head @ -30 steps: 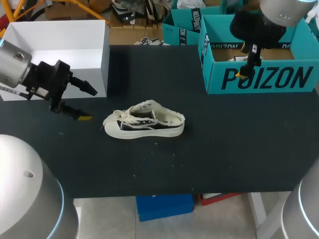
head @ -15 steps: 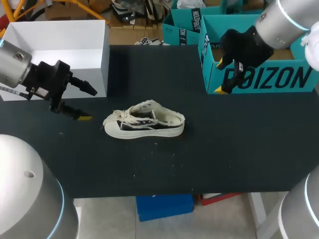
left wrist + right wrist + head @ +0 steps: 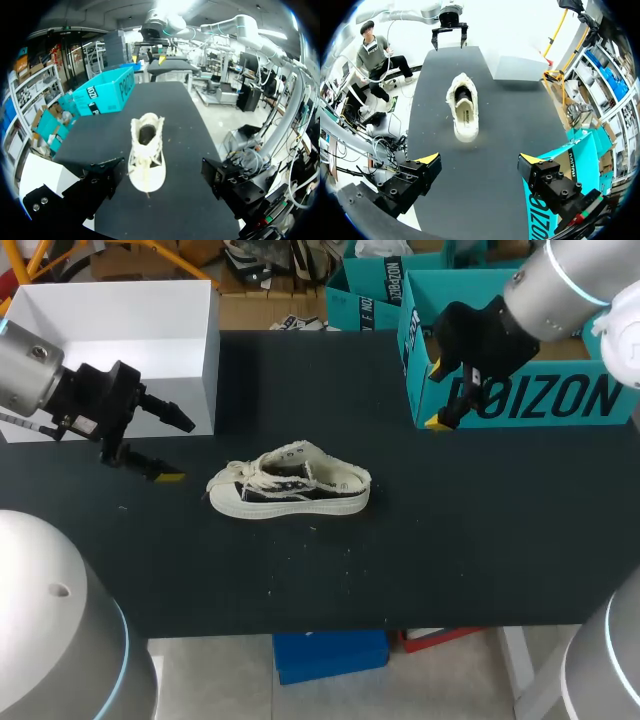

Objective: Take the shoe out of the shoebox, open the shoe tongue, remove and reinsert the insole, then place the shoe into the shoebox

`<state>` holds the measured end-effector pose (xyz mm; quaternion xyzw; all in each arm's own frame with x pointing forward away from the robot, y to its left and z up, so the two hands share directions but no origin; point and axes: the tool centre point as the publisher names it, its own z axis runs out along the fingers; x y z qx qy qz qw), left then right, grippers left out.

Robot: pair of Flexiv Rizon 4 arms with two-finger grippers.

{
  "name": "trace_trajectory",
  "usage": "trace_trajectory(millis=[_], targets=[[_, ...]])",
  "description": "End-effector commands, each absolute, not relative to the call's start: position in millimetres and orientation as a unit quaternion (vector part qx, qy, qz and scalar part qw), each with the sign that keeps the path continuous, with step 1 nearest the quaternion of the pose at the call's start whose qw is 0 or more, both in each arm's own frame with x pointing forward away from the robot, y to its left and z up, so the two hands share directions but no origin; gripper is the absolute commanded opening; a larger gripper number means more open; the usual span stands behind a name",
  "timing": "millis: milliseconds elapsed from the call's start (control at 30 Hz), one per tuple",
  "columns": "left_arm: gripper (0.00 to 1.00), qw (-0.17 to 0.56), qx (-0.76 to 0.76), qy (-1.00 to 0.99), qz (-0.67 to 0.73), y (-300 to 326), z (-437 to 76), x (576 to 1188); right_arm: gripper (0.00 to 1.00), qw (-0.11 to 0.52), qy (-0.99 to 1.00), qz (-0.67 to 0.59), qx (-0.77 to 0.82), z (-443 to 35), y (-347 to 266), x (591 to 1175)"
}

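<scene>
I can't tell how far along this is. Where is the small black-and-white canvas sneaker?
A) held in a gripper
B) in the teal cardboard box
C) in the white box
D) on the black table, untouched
D: the sneaker lies on the table, clear of the left gripper and right gripper.

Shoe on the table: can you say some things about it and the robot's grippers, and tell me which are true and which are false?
1. The black and white canvas shoe sits on the dark table, outside both boxes. True.
2. The right gripper is holding the shoe. False: it is open and empty, in front of the teal cardboard shoebox, apart from the shoe.
3. The left gripper is open. True: it is beside the white box, near the shoe's toe.
4. The shoe lies tipped on its side. False: it stands upright on its sole, with its opening facing up.
</scene>
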<state>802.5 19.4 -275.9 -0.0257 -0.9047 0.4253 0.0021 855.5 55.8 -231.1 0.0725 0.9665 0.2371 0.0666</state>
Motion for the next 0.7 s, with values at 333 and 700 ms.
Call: trace_trajectory(millis=[333,700], targets=[[1.00,0.000,-0.026,-0.905,0.425,19,-277,802,1.00,0.083,0.932,0.352,0.028,-263,78,864],[1.00,0.000,-0.026,-0.905,0.425,19,-277,802,1.00,0.084,0.926,0.368,0.026,-289,100,865]])
